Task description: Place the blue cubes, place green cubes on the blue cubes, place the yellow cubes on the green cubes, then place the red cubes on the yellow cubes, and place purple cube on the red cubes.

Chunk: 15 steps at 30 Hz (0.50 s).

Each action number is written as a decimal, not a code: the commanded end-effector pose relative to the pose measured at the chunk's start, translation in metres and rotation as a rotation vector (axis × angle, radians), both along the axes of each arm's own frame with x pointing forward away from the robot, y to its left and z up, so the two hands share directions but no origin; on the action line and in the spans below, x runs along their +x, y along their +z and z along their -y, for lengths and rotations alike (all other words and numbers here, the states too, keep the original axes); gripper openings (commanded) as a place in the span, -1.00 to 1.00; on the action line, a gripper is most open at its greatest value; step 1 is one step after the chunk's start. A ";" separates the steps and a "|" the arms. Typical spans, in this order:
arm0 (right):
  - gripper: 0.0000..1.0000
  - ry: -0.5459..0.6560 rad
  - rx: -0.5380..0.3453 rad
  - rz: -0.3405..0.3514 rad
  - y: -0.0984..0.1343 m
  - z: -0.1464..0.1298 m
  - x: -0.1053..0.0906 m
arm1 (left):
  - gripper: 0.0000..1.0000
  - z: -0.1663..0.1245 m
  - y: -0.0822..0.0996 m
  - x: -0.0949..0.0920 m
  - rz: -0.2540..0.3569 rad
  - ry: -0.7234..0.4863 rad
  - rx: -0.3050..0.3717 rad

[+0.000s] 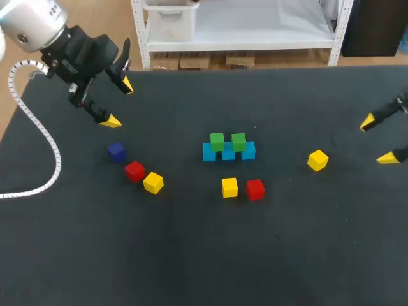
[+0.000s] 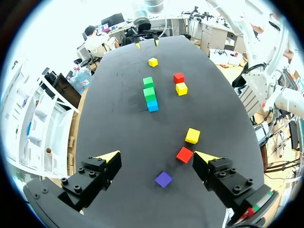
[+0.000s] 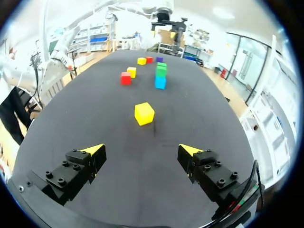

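A dark, matte, cloth-like bench (image 1: 191, 255) carries small square-edged cubes with flat, plain-coloured faces. At its middle three blue cubes (image 1: 228, 152) stand side by side, slightly apart, as one short row. Two green cubes (image 1: 227, 141) sit on top of that row, each straddling a gap between two blues. Just in front of the row, on the robot's side, a yellow cube (image 1: 229, 187) and a red cube (image 1: 255, 189) stand close together. Right of the row a second yellow cube (image 1: 317, 160) stands alone, turned at an angle. Left of the row lie a purple cube (image 1: 116, 151), another red cube (image 1: 134, 171) and a third yellow cube (image 1: 153, 182) in a slanting line. The left arm (image 1: 83, 54) hangs beyond these, farther left of the row, its jaws wide apart and holding nothing. The right arm (image 1: 392, 111) is far right of the row, its jaws likewise spread and empty.
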State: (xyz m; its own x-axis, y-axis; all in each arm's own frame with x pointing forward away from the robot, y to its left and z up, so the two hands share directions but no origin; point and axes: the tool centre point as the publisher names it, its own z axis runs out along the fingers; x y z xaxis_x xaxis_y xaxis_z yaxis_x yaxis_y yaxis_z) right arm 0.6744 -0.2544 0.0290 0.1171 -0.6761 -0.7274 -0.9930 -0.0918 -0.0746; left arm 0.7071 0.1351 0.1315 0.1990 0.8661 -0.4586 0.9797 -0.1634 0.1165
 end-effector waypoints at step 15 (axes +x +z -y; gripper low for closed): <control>1.00 -0.011 0.034 -0.020 -0.004 0.010 -0.003 | 1.00 0.052 0.002 -0.018 0.019 0.041 0.016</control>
State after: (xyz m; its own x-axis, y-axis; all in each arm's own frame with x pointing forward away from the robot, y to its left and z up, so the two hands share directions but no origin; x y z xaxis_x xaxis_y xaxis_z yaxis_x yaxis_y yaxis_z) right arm 0.6711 -0.2647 0.0250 0.0948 -0.6534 -0.7511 -0.9953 -0.0786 -0.0572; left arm 0.6990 0.1074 0.1367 0.1807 0.8675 -0.4634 0.9830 -0.1430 0.1155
